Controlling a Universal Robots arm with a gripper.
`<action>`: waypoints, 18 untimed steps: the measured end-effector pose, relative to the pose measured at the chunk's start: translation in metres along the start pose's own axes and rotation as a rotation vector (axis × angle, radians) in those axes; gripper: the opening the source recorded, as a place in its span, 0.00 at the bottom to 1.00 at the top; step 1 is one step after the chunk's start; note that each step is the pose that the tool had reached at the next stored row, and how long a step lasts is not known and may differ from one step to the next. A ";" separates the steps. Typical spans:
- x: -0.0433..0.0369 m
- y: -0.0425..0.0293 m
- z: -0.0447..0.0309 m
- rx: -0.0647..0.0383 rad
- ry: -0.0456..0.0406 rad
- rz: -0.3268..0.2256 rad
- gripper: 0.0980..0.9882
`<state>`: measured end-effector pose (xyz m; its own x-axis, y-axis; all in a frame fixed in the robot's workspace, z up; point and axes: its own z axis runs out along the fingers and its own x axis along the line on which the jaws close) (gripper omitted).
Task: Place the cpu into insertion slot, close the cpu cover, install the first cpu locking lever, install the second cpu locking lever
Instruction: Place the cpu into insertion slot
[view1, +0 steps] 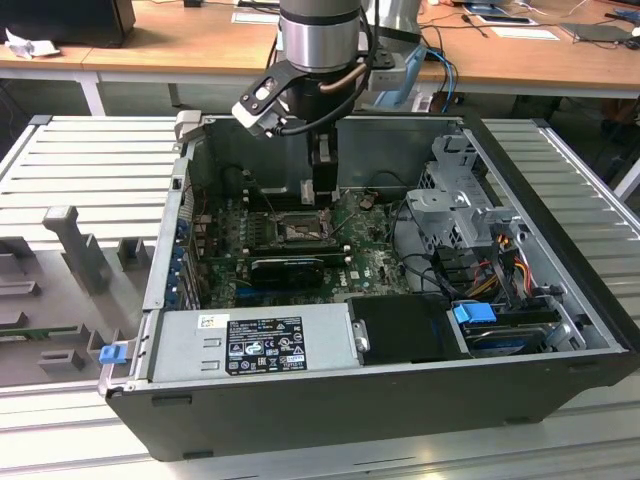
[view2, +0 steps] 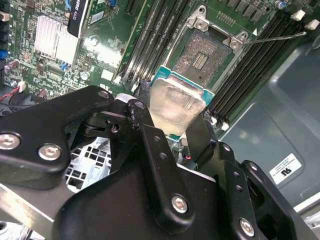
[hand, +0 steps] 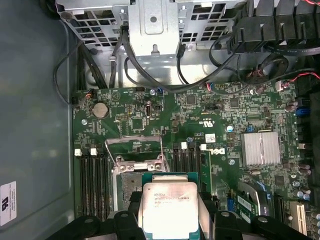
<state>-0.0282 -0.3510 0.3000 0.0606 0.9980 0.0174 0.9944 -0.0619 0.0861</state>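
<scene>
My gripper (view2: 175, 120) is shut on the cpu (view2: 177, 105), a pale silvery square chip with a green edge, pinched by two opposite sides between the black fingers (hand: 207, 212). It hangs just above the board, beside the insertion slot (view2: 200, 55), whose dark frame lies uncovered. In the first wrist view the cpu (hand: 170, 205) overlaps part of the insertion slot (hand: 131, 181). The cpu cover (hand: 135, 149) appears raised open, a thin metal frame at the slot's far side. A thin wire locking lever (view2: 280, 36) sticks out sideways. In the exterior view my gripper (view1: 322, 188) reaches down over the insertion slot (view1: 300, 230).
The green motherboard (hand: 210, 107) lies inside an open computer case (view1: 330, 400). Black memory slots (view2: 155, 35) flank the slot on both sides. A silver heatsink (hand: 260, 148), a long black card (view1: 290, 268), a grey labelled power supply (view1: 250, 342) and a drive cage with cables (view1: 460, 205) surround it.
</scene>
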 end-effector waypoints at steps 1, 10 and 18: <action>0.0000 0.0000 0.0005 0.000 0.0000 0.000 0.48; -0.0001 -0.0006 0.0071 0.000 0.0000 0.000 0.48; -0.0003 -0.0018 0.0161 0.000 0.0001 0.000 0.48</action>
<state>-0.0286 -0.3511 0.2838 0.0602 0.9980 0.0175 0.9944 -0.0615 0.0861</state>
